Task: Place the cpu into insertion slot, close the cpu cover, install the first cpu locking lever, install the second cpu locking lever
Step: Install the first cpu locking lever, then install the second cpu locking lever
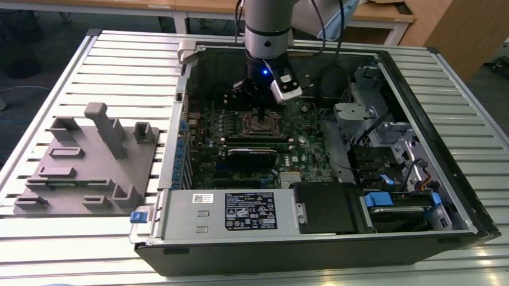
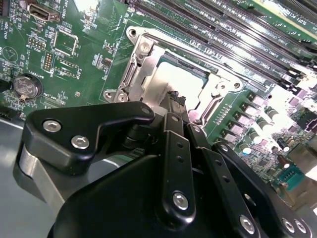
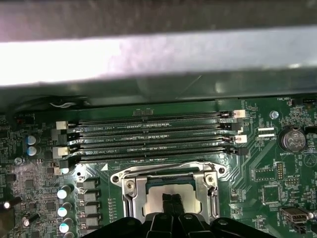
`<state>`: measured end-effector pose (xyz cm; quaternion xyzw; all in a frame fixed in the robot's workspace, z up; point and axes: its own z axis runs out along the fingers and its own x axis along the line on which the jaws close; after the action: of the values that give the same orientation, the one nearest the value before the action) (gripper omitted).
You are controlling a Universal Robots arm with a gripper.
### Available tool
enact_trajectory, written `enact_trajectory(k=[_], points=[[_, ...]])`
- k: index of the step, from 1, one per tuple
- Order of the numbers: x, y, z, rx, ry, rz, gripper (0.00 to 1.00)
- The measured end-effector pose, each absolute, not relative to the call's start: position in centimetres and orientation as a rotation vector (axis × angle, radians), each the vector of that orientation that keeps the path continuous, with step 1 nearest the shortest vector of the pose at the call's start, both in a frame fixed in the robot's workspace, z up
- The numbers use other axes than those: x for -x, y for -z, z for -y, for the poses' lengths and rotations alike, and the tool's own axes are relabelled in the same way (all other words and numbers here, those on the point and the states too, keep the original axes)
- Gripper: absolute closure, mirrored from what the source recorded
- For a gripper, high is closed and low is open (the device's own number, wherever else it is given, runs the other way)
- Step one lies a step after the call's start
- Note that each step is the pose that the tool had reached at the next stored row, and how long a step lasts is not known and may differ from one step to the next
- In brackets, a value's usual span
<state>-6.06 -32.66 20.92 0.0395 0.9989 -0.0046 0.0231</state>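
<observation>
In both wrist views the cpu (image 2: 185, 79) (image 3: 157, 194) lies flat in the insertion slot (image 1: 260, 126), its silver top showing. The cpu cover (image 2: 140, 65) (image 3: 130, 192), a silver metal frame, lies around the chip and looks lowered over its edges. My gripper (image 2: 174, 97) (image 3: 172, 201) (image 1: 264, 112) stands straight above the chip with its two black fingertips (image 3: 168, 200) pressed together, shut, at or just over the chip's top near one edge. Nothing is held between them. My own linkage hides the near side of the socket.
Long black memory slots (image 3: 153, 134) (image 2: 223, 25) run beside the socket. A coin battery (image 3: 290, 139) (image 2: 25, 86) and capacitors (image 3: 63, 193) stand nearby. A black card (image 1: 253, 154), the power supply box (image 1: 238, 211) and drive bays (image 1: 397, 205) share the case. A grey fixture (image 1: 87, 161) sits on the exterior view's left.
</observation>
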Motion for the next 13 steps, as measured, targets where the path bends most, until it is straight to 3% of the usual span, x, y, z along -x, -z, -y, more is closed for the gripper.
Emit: enact_trajectory(k=[13], points=[[6.06, -21.52, 32.67, -0.122, 0.015, -3.093, 0.9]])
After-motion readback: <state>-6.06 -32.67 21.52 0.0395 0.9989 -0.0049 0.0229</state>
